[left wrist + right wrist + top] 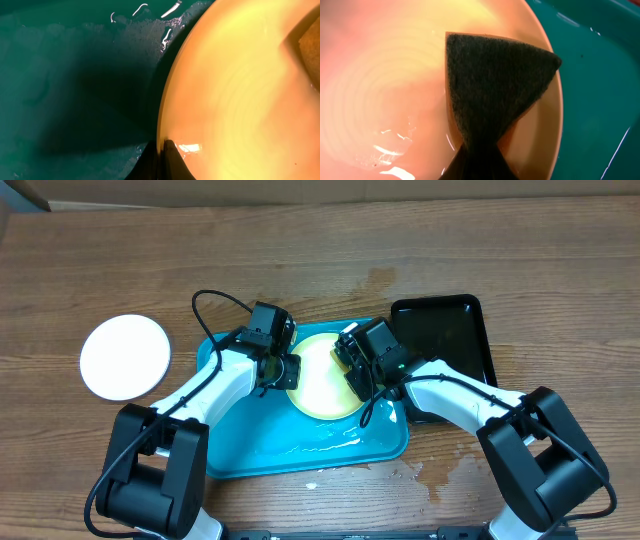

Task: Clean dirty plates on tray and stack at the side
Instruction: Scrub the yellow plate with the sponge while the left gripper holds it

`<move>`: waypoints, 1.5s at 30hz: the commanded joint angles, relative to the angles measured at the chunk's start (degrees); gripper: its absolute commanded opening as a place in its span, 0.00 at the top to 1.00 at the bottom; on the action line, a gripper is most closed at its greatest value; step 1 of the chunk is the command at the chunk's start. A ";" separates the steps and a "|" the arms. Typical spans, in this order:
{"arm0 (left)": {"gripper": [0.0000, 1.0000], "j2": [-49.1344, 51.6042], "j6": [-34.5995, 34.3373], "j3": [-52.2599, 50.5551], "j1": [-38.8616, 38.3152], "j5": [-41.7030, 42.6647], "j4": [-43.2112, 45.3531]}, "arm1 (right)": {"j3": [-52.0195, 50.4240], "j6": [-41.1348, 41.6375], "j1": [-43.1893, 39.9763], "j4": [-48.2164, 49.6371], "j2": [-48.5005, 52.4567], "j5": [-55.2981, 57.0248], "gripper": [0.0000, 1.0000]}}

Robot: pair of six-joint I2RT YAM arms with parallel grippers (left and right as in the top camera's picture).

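A pale yellow-green plate (322, 385) lies on the turquoise tray (300, 448), wet and glossy. My left gripper (289, 370) is shut on its left rim; in the left wrist view the dark fingertips (172, 160) pinch the plate's edge (163, 131). My right gripper (347, 358) is shut on a dark green scouring sponge (495, 85), which is pressed flat on the plate's inside (385, 75) near its rim. The sponge's corner (309, 47) shows at the right of the left wrist view. A white plate (125, 357) sits on the table left of the tray.
A narrow glossy black tray (445, 340) lies just right of the turquoise one, behind my right arm. Water pools on the turquoise tray's floor (75, 75) and wets the wood near its front right corner (430, 470).
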 commanded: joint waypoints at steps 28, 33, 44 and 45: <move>0.96 0.04 2.75 -0.63 -0.22 0.50 -1.88 | -1.01 -2.19 -0.83 13.81 3.87 -2.80 0.96; 0.96 0.04 2.75 -0.63 -0.22 0.48 -1.90 | -1.01 -2.16 -0.96 17.57 3.87 -3.23 0.96; 0.96 0.04 2.71 -0.63 -0.22 0.48 -1.92 | -0.22 -1.92 -1.01 19.02 3.74 -5.73 0.96; 0.96 0.04 2.56 -0.63 -0.22 0.48 -1.92 | 0.20 -1.92 -1.01 18.62 3.54 -5.77 0.96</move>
